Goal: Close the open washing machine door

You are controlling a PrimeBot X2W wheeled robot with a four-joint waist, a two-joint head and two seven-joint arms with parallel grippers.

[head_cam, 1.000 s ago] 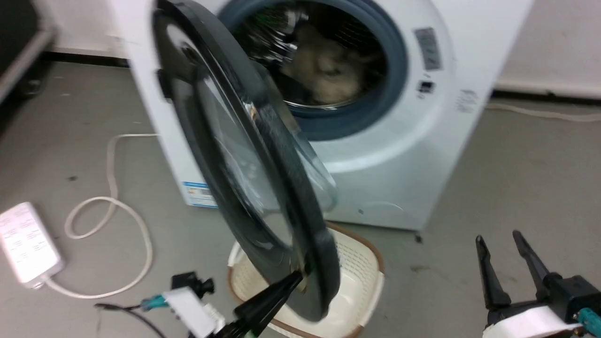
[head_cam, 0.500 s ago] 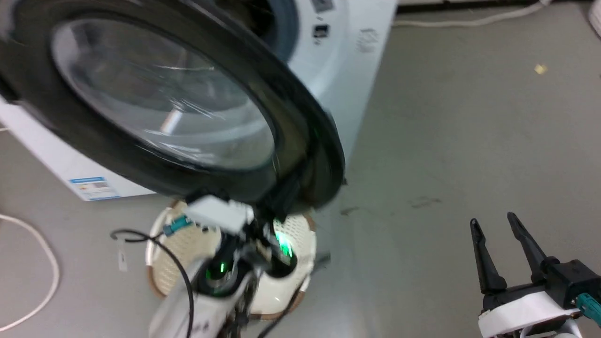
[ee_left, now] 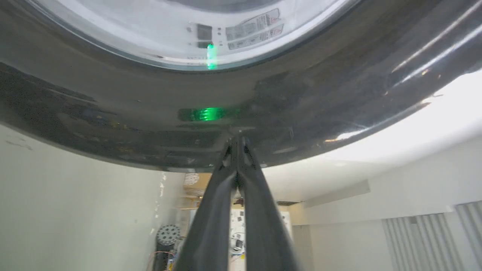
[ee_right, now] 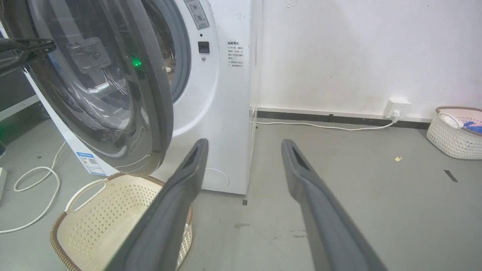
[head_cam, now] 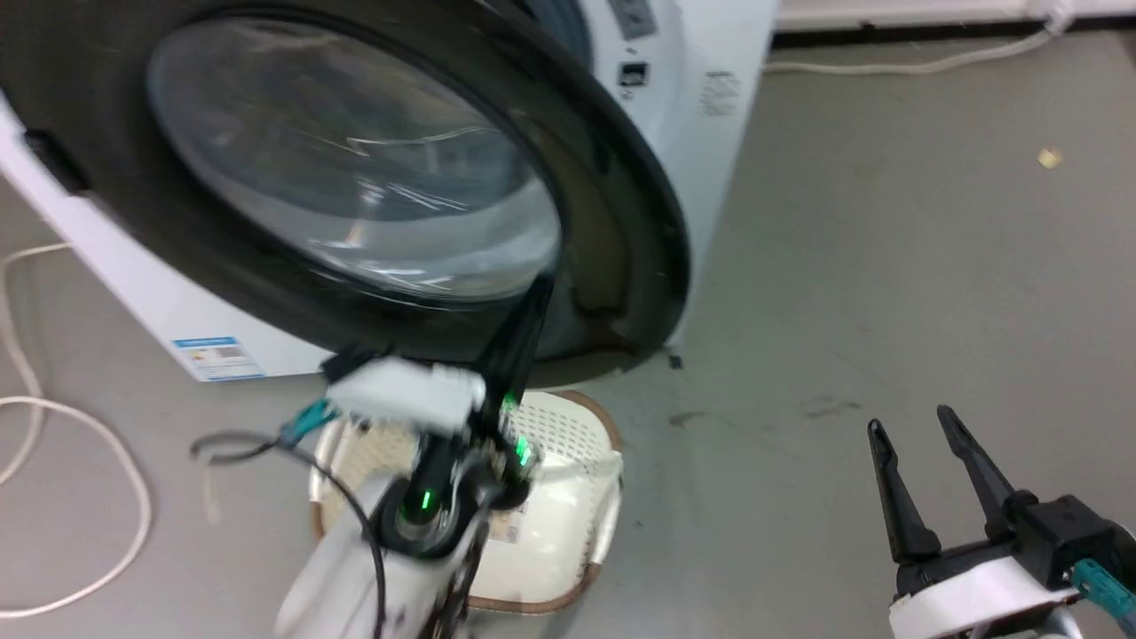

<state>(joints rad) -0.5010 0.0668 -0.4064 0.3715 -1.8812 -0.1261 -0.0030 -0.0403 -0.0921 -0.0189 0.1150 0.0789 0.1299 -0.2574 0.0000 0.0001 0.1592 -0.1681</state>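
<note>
The washing machine door, a black rim around bulging glass, stands ajar in front of the white washing machine. My left gripper is shut with nothing in it, its tips pressed against the door's lower black rim. The left wrist view shows the left gripper with its joined fingers touching the glossy rim of the door. In the right wrist view the door hangs at an angle off the machine, and a gap shows the grey ring. My right gripper hangs open over bare floor at the lower right, empty.
A cream perforated basket sits on the floor under the door and my left arm. A white cable loops on the floor at the left. A second basket and a wall socket stand by the far wall.
The head camera has shifted. The door has swung from nearly edge-on towards the machine's front, with my left gripper pushing on its rim. My right gripper has barely moved.
</note>
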